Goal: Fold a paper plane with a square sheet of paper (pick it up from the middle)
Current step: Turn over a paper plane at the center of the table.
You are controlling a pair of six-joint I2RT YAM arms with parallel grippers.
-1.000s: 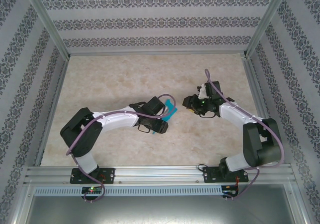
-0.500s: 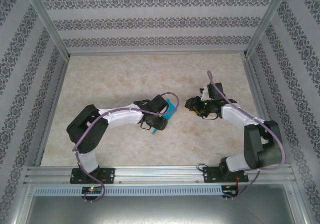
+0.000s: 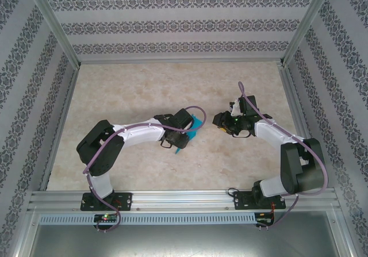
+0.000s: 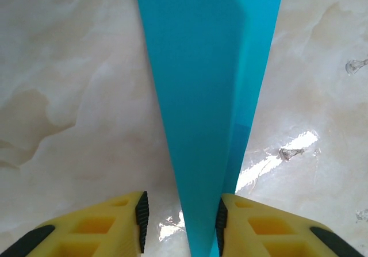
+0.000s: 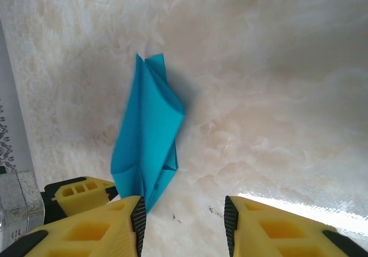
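Counting two grippers and one paper piece. Nearest, at the left wrist: left gripper, yellow fingers with black pads, jaws apart, straddling the narrow end of a slim, pointed, turquoise-blue folded paper plane. Touching it with one pad, clear of it with the other, so not clamped. Lying flat near the middle of the pale marble-patterned tabletop, near the right gripper. There too, yellow fingers spread, grasping nothing, pointed towards the paper plane farther off.
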